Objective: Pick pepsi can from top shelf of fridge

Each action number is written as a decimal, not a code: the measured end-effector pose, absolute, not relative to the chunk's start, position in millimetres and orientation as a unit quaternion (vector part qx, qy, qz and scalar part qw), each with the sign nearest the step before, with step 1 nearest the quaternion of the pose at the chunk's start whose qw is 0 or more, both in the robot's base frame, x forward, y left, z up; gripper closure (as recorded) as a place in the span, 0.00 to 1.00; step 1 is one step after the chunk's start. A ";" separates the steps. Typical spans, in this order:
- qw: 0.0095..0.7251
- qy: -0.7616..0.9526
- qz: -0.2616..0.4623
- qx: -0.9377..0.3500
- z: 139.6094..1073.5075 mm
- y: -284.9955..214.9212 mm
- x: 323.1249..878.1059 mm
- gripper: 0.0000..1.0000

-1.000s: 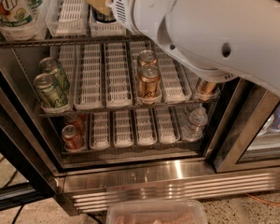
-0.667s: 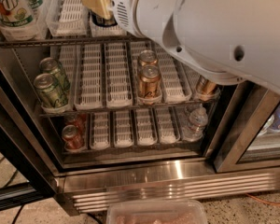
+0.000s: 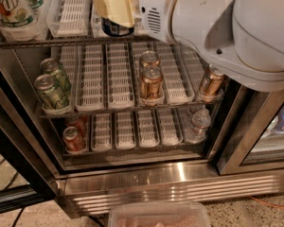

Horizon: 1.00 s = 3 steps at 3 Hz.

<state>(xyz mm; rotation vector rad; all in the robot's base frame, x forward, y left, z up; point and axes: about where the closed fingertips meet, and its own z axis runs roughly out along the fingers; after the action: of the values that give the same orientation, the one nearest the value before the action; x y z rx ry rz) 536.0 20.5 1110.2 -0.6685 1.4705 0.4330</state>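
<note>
The pepsi can (image 3: pixel 114 28) stands on the top shelf (image 3: pixel 61 41) of the fridge (image 3: pixel 180 186), in a white slotted lane left of centre. Only its dark blue lower part and silver bottom rim show. My gripper (image 3: pixel 115 7), with cream-coloured pads, sits at the can's upper part and hides its top. The big white arm (image 3: pixel 217 27) reaches in from the upper right and hides the right part of the top shelf.
7UP bottles (image 3: pixel 12 8) stand at the top shelf's left. The middle rack holds green cans (image 3: pixel 52 90) and bronze-gold cans (image 3: pixel 151 82). The lower rack holds red cans (image 3: pixel 75 138) and a water bottle (image 3: pixel 199 124). A plastic tub (image 3: pixel 158 214) sits at the bottom edge.
My gripper has moved down and a little right onto the pepsi can. The arm's large joint has swung to the right. The cans on the lower racks have not moved.
</note>
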 end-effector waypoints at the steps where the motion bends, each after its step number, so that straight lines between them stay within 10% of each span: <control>1: 0.670 0.653 0.192 -0.297 1110.2 20.5 536.0 1.00; 3: 0.623 0.679 0.267 -0.281 1073.6 8.1 493.3 1.00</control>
<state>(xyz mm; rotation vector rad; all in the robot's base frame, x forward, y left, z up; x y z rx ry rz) 493.3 8.1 1073.6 -0.6451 1.5590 0.6131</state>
